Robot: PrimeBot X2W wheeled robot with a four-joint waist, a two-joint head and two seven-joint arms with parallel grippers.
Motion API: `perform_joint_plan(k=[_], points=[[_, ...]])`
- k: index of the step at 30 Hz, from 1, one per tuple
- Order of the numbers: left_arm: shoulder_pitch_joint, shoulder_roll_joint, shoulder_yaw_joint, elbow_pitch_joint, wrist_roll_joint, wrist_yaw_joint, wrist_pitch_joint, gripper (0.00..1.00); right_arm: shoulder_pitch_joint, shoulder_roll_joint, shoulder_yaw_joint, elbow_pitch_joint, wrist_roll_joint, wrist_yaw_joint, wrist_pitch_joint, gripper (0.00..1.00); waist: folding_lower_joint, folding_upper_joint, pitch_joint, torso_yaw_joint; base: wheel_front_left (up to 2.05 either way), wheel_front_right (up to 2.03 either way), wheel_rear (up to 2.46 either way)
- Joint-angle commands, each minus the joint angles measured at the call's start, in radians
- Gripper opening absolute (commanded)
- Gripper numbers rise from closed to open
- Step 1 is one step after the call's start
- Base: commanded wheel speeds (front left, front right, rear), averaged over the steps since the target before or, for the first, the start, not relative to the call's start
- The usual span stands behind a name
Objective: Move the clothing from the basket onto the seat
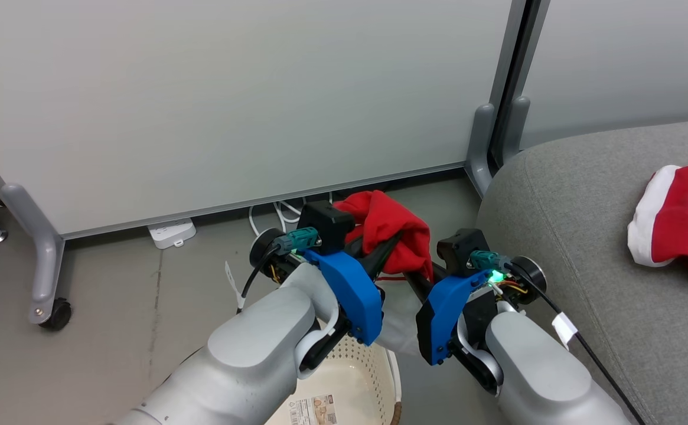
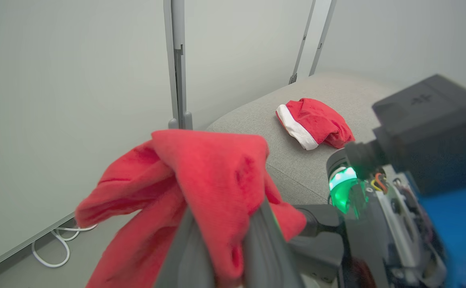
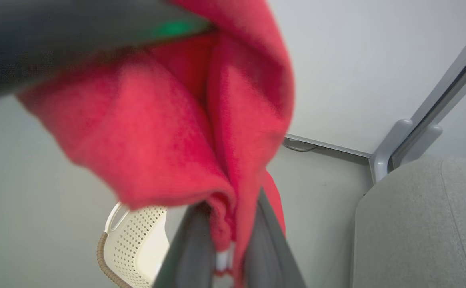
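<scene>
Pale panels (image 1: 231, 88) on wheeled feet stand on a grey floor (image 1: 113, 295) and close the background. The grey sofa (image 1: 568, 248) fills the right side, its rounded corner near the panel joint. The cream perforated basket (image 1: 355, 378) sits on the floor beneath the two forearms, beside the sofa. The held garment (image 1: 394, 227), red, hangs bunched in the air above the basket, off the sofa. The other garment (image 1: 686, 218), red with a white band, lies on the sofa cushion, well apart from the first. The left claw (image 2: 225, 224) is clamped on the held garment, with fabric between its fingers. The right claw (image 3: 231, 204) grips the same cloth from the opposite side. A white power strip (image 1: 171, 232) lies at the panel's foot.
</scene>
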Motion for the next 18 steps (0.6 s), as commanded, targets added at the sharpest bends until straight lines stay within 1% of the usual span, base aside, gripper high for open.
perform_joint_plan(k=[1, 5, 18], points=[[-0.022, 0.001, 0.002, 0.0, -0.004, 0.001, -0.008, 0.0, -0.013, 0.002, 0.003, 0.007, 0.006, -0.001, -0.006, 0.0, 0.0, 0.0, 0.0, -0.001, 0.0, 0.0, 0.0], [-0.025, 0.001, -0.007, 0.007, -0.011, 0.005, -0.016, 0.0, -0.029, 0.002, 0.018, 0.033, 0.02, -0.001, -0.026, 0.0, 0.0, 0.0, 0.0, -0.006, 0.0, 0.0, 0.0], [-0.035, 0.001, -0.033, 0.018, -0.035, -0.001, -0.033, 0.0, -0.051, 0.005, 0.046, 0.09, 0.044, -0.001, -0.066, 0.0, 0.0, 0.0, -0.007, -0.014, 0.0, 0.0, 0.0]])
